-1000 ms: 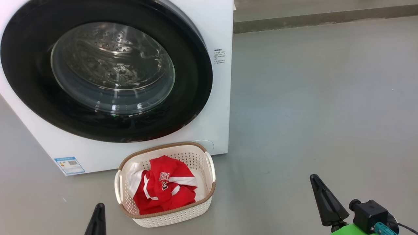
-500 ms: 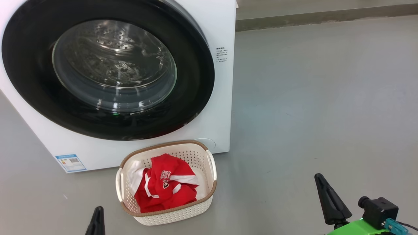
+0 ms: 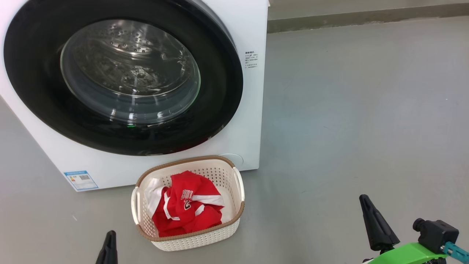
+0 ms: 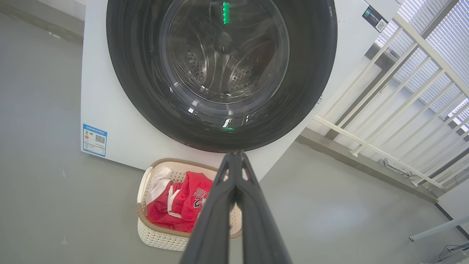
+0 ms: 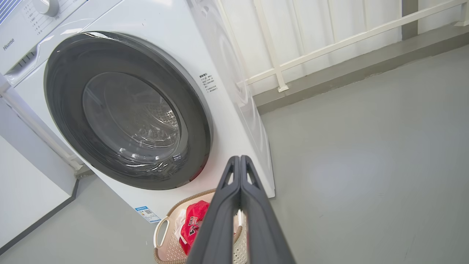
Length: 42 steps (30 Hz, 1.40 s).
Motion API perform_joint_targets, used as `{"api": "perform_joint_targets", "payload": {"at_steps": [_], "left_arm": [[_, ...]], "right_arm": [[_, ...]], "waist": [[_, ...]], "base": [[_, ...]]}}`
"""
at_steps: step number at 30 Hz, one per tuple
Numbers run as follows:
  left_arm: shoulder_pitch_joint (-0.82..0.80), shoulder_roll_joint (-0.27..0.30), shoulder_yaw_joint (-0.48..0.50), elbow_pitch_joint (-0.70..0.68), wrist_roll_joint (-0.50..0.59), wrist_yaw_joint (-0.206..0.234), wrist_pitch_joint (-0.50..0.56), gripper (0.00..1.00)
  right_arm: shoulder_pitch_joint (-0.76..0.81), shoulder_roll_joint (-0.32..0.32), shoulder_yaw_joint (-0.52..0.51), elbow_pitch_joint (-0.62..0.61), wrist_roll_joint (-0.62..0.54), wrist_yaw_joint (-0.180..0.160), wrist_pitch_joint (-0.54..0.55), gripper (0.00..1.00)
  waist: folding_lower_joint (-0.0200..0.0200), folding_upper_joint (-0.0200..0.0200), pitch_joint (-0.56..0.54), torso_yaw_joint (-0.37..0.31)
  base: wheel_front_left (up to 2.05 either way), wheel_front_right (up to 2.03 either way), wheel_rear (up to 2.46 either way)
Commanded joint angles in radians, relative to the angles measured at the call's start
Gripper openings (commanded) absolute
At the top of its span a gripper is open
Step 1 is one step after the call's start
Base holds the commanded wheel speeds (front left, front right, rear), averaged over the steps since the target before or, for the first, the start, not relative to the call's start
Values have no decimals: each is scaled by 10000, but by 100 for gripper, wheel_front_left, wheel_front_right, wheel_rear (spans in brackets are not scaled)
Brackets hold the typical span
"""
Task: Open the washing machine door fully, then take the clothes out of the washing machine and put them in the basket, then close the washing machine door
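Note:
The washing machine (image 3: 253, 121) is a big white front loader, and its black-rimmed round door (image 3: 124, 77) lies flat against the front, shut. Through the glass I see the steel drum. On the floor in front stands the cream basket (image 3: 190, 240) with the red and white clothes (image 3: 187, 209) inside. My left gripper (image 3: 110, 234) is shut at the lower left, left of the basket, holding nothing. My right gripper (image 3: 364, 200) is shut at the lower right, well clear of the basket. In the wrist views the left gripper (image 4: 236, 156) and the right gripper (image 5: 240, 159) each show their fingers pressed together.
Grey floor (image 3: 359, 110) stretches to the right of the machine up to a low kerb (image 3: 366, 18). A white railing (image 4: 395, 110) runs along the wall beside the machine. A blue label (image 3: 80, 180) sits on the machine's lower front corner.
The whole head view has shifted slightly, so the camera moved. My right gripper has slid a little to the right and down in view. Door, basket and clothes stay as they were.

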Motion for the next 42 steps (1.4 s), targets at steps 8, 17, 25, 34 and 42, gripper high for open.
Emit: {"api": "perform_joint_targets", "payload": {"at_steps": [8,17,25,34,42], "left_arm": [[-631,148,168,-59,-1030,-121,248,0],[-828,162,208,100,-2028,-164,513,0],[-981,172,240,224,-2805,-197,720,0],[-1178,186,280,384,-3800,-240,985,0],[-1353,198,315,525,-4688,-278,1221,0]], "right_arm": [[-643,-143,-123,-163,1143,-14,210,0],[-763,-169,-212,-92,2185,-16,453,0],[-857,-186,-286,-37,2992,-19,646,0],[-978,-203,-387,35,4020,-22,899,0],[-1086,-215,-483,99,4932,-24,1128,0]], "waist": [[-1,0,36,46],[-1,0,76,97],[-1,0,107,136],[-1,0,147,186],[-1,0,182,231]], "base": [[0,0,0],[0,0,0],[0,0,0],[0,0,0],[0,0,0]]}}
